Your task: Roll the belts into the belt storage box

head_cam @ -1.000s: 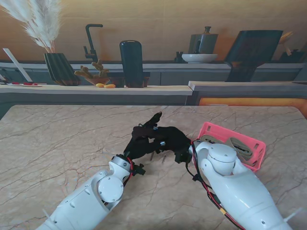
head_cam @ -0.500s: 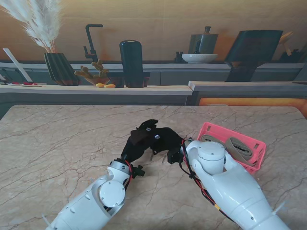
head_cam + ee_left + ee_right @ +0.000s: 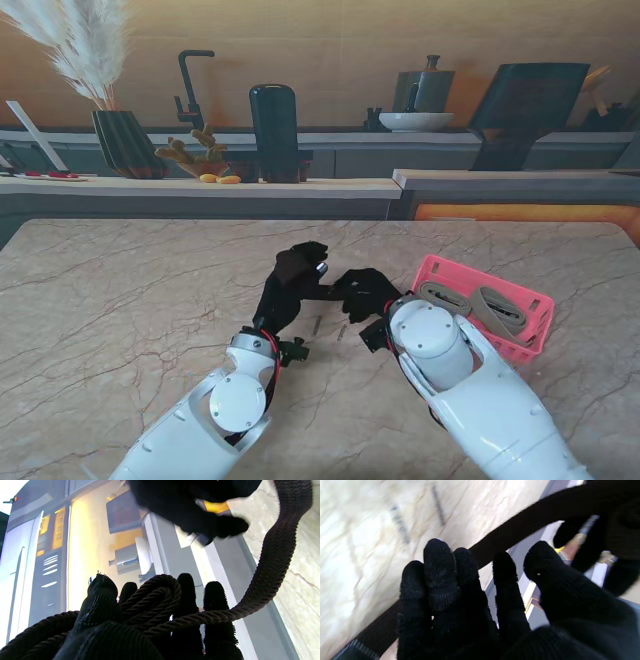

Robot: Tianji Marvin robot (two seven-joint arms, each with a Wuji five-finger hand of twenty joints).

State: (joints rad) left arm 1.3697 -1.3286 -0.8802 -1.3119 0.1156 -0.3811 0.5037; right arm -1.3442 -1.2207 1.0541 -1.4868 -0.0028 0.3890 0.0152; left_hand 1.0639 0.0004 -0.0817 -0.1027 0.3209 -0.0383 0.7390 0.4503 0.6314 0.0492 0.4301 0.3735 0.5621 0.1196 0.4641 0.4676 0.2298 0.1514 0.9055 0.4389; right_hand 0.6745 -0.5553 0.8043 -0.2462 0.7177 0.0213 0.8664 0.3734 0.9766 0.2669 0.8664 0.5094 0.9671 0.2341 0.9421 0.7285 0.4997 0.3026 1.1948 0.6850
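step: mid-roll, judged | left hand (image 3: 293,283) closed on dark belt (image 3: 152,597) coils, above table (image 3: 120,300) | right hand (image 3: 362,293) fingers curled at the tail, grip unclear | pink belt storage box (image 3: 535,318) right, two rolls inside | next: we wind remaining tail, carry coil rightward

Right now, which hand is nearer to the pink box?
Right. The right hand sits just left of the pink box, close to its near corner. The left hand is farther left, beyond the right hand, holding the dark belt.
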